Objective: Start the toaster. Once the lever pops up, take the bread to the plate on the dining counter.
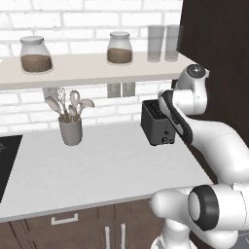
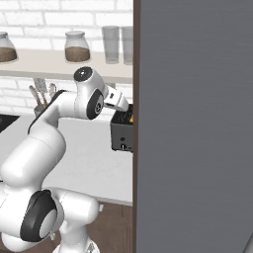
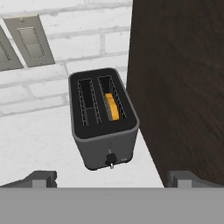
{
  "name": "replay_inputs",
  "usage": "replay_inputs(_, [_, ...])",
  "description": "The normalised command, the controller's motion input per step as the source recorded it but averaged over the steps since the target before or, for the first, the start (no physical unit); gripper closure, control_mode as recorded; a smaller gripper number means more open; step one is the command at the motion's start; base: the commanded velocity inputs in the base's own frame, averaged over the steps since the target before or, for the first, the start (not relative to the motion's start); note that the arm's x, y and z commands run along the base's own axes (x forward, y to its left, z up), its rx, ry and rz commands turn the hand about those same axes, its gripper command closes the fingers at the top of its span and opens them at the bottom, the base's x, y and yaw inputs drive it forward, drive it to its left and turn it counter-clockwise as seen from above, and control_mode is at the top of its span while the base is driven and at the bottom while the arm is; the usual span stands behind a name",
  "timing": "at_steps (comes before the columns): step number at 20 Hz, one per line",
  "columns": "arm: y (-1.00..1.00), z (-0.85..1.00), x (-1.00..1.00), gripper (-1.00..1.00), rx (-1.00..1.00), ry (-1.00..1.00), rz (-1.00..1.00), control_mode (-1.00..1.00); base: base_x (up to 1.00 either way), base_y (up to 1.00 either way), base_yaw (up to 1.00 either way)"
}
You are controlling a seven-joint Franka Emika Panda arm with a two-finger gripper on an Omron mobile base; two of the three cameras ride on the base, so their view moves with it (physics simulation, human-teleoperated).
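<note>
Bread (image 3: 112, 106) down in the toaster (image 3: 104, 127)'s right-hand slot, left slot empty, tool (image 3: 111, 178) wide above.

A home kitchen: white brick wall, shelf (image 1: 92, 72) with jars (image 1: 35, 55), utensil cup (image 1: 71, 130) and toaster (image 1: 156, 124) on a pale worktop (image 1: 97, 170), hob (image 1: 7, 160) at its left edge.
</note>
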Motion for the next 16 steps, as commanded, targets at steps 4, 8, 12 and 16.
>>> replay_inputs(4, [0.0, 0.0, 0.0, -1.0, 0.0, 0.0, 0.0, -1.0, 0.0, 0.0, 0.0])
replay_inputs(8, [0.0, 0.0, 0.0, -1.0, 0.0, 0.0, 0.0, -1.0, 0.0, 0.0, 0.0])
replay_inputs(12, [0.0, 0.0, 0.0, -1.0, 0.0, 0.0, 0.0, -1.0, 0.0, 0.0, 0.0])
replay_inputs(16, [0.0, 0.0, 0.0, -1.0, 0.0, 0.0, 0.0, -1.0, 0.0, 0.0, 0.0])
